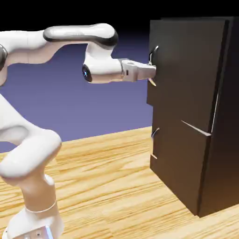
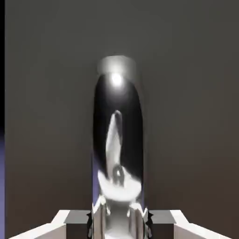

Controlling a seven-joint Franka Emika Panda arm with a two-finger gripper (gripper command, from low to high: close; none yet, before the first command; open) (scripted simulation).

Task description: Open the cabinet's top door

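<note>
"Arm (image 1: 30, 163) first, at the left of the frame: why so high over the tabletop (image 1: 93, 191)?"

"Probably to bring the wrist level with the upper handle (image 1: 155, 48), up where the frame's upper centre meets the upper right."

"And the end effector (image 1: 154, 73), just right of centre?"

"Pointed right, toward the door face. Drawn narrow, with fingertips closed around the bar; in the hand view, one grey pad to each side of the shiny metal at bottom centre."

"Why there, and not lower down?"

"To get hold of the top door (image 1: 191, 70) near its free edge, likely for good leverage. No contact with the lower handle (image 1: 154, 132)."

"Farther right?"

"Cabinet (image 1: 228, 172), tall and dark, filling the right side; top door in its upper part, apparently shut or nearly so."

"Next?"

"Probably a slow pull leftward in an arc, without a straight yank. Main risk: slipping along the smooth, curved bar."
</note>
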